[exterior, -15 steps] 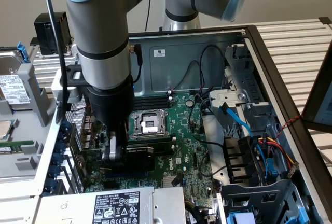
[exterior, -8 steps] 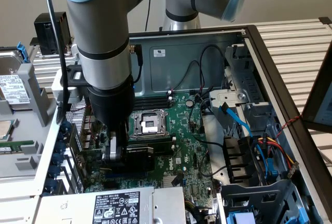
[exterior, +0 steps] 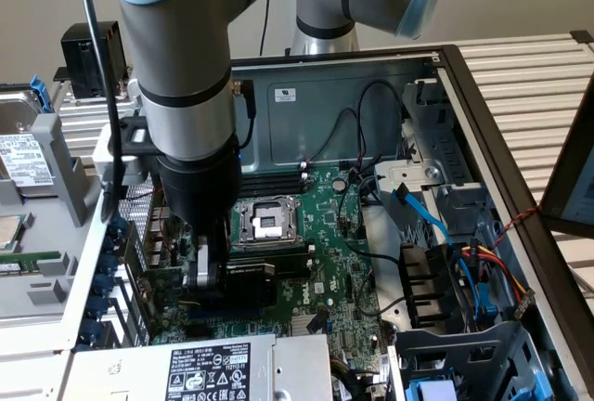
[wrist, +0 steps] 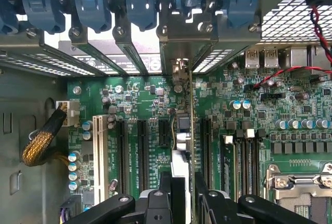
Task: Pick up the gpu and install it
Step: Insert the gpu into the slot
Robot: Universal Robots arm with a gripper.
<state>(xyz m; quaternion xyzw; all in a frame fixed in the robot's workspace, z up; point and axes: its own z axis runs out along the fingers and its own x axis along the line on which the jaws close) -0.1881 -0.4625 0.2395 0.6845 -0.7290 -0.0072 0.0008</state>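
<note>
Looking down into an open grey metal computer case [exterior: 371, 95] lying on a slatted white table [exterior: 529, 76], with a plain beige wall behind. The green motherboard [exterior: 325, 234] fills its floor; the silver CPU socket [exterior: 264, 220] sits mid-board, and blue and red cables [exterior: 464, 262] tangle toward the exterior view's right. A hard drive [exterior: 23, 146] lies outside on the exterior view's left, a labelled power supply [exterior: 209, 368] in front. The grey robot arm [exterior: 181, 67] reaches straight down, its black end effector [exterior: 223, 280] clamped on the small black-shrouded gpu [exterior: 264, 276], held edge-down over the expansion slots just beside the socket. From the wrist, the card's metal bracket [wrist: 187, 53] lines up among the blue slot clips [wrist: 140, 1].
</note>
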